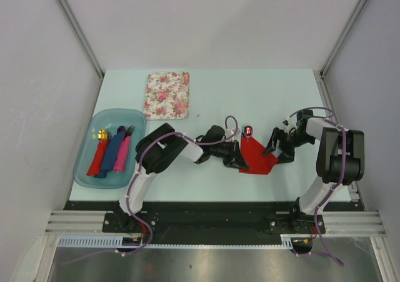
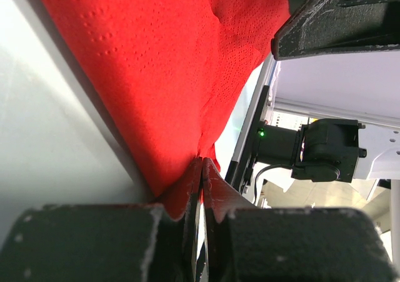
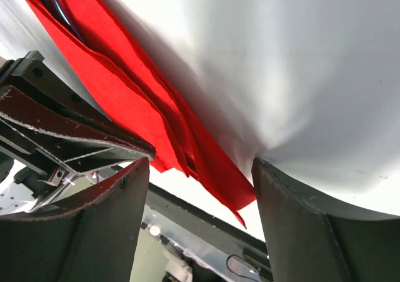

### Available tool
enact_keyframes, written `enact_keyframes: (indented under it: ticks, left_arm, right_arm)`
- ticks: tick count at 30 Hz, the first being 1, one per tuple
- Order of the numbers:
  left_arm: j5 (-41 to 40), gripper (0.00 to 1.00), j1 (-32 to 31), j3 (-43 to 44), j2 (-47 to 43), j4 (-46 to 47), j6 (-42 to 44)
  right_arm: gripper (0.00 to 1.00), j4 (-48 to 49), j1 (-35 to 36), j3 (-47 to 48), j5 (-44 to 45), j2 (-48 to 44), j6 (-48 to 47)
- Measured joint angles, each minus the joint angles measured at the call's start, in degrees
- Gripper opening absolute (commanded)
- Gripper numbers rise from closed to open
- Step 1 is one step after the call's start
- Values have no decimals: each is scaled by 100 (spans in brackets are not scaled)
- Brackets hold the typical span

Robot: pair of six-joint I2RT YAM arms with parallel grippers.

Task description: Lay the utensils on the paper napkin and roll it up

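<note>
The red paper napkin [image 1: 257, 154] lies folded over near the middle of the table. My left gripper [image 1: 239, 159] is at its left edge, shut on a pinched corner of the napkin [image 2: 156, 75]. The spoon's shiny red-gold head [image 1: 248, 130] sticks out past the napkin's far edge. A thin blue strip, seemingly the fork [image 3: 55, 4], shows between the red folds. My right gripper [image 1: 276, 152] is at the napkin's right side and stands open [image 3: 197, 179]. The napkin's layered corner [image 3: 212, 169] hangs between its fingers without being pinched.
A blue tray [image 1: 87, 163] at the left holds red, blue and pink rolls, the red one with a gold-tipped utensil. A floral-patterned square [image 1: 167, 95] lies at the back of the table. The table's near edge runs some way from both grippers, toward my arms' bases.
</note>
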Motion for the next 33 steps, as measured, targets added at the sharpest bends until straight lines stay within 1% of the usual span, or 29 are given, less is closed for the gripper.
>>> enact_keyframes:
  ticks: [4,5,8,12,15,16,19,22,25,30,32,33]
  left_arm:
    - [0,8,0,0,0,0,0]
    - [-2,8,0,0,0,0,0]
    - [0,8,0,0,0,2,0]
    - [0,8,0,0,0,4,2]
    - [0,8,0,0,0,4,0]
    - [0,8,0,0,0,4,2]
    - [0,8,0,0,0,7,2]
    - [0,8,0,0,0,4,2]
    - [0,8,-2,0,0,4,2]
    - [0,8,0,0,0,4,2]
    - [0,8,0,0,0,4,2]
    - [2,8,0,0,0,4,2]
  right_arm:
    - [72,-114,-24,9,-68,59,48]
    - [70,-140,-24,15,-103,74,48]
    - [68,-175,-55,13,-256,142,46]
    - [68,-153,-98,-2,-555,208,46]
    - [73,-83,-149,-31,-824,208,46]
    - [77,-55,-166,-52,-890,208,50]
    - [84,2,-227,-162,-1123,201,66]
    - [86,11,-251,-247,-1209,162,63]
    - [86,26,-260,-328,-1095,96,68]
    - [83,31,-286,-501,-1032,-42,118]
    - [70,35,-286,-540,-1036,-61,146]
    - [66,48,-289,-553,-1025,-61,153]
